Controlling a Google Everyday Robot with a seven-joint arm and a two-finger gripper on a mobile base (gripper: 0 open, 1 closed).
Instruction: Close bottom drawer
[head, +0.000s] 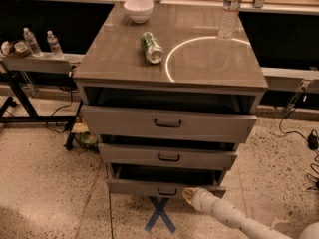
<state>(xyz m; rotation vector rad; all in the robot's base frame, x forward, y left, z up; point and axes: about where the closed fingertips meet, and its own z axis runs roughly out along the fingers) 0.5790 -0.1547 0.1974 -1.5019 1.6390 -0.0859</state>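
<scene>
- The bottom drawer (134, 187) is pulled partway out. Its front extends to both sides of the fingers, and its dark handle (167, 191) is a little to their left.
- The gripper (191, 196) sits low by the right part of that front. Its fingers look pressed together into one blunt tip, and I cannot tell whether they touch the front.
- A good push likely runs straight back, nearer the handle, so the box does not skew.
- The middle drawer (199, 159), also open, juts out above the fingers, so the tip should stay under it.
</scene>
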